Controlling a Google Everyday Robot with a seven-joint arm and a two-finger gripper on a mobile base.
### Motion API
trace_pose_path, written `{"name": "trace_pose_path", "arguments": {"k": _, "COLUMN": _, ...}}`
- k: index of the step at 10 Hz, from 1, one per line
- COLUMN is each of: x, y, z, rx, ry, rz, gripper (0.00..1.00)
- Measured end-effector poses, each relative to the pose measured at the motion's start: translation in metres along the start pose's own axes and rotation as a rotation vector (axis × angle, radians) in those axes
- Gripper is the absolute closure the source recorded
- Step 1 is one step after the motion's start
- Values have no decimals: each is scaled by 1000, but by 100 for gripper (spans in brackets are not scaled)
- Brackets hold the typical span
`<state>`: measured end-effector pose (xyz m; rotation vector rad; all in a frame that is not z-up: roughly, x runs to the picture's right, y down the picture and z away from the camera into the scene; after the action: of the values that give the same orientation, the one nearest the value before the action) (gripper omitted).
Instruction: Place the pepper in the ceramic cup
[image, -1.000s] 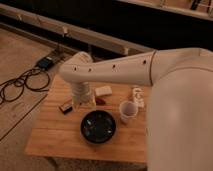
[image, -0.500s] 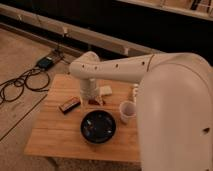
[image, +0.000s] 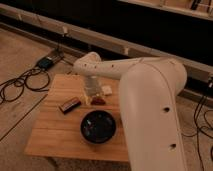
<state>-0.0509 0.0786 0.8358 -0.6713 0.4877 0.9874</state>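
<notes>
The pepper (image: 99, 100) is small and dark red. It lies on the wooden table (image: 52, 135), just behind the black bowl. My gripper (image: 92, 95) hangs down from the white arm (image: 145, 95) and sits right beside the pepper on its left, well above the table top. I cannot tell if it touches the pepper. The ceramic cup is hidden behind my arm.
A wide black bowl (image: 99, 126) stands at the table's front middle. A dark flat bar (image: 69, 105) lies left of the gripper. A pale beige block (image: 106, 90) lies just behind the pepper. Cables (image: 22, 82) and a box (image: 47, 62) lie on the floor to the left.
My arm has swung across the right side of the table and now covers the cup. The gripper has shifted right, from near the dark bar to beside the pepper.
</notes>
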Motion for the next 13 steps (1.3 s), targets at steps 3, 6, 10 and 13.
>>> {"name": "trace_pose_path", "arguments": {"k": 3, "x": -20, "y": -20, "z": 31, "rx": -24, "ry": 37, "rz": -40, "gripper": 35}}
{"name": "trace_pose_path", "arguments": {"k": 6, "x": -39, "y": -32, "z": 52, "rx": -41, "ry": 56, "rz": -71, "gripper": 35}}
{"name": "trace_pose_path", "arguments": {"k": 10, "x": -59, "y": -35, "z": 65, "rx": -52, "ry": 73, "rz": -119, "gripper": 35}}
{"name": "trace_pose_path", "arguments": {"k": 13, "x": -69, "y": -31, "z": 73, "rx": -60, "ry": 85, "rz": -151, "gripper": 35}}
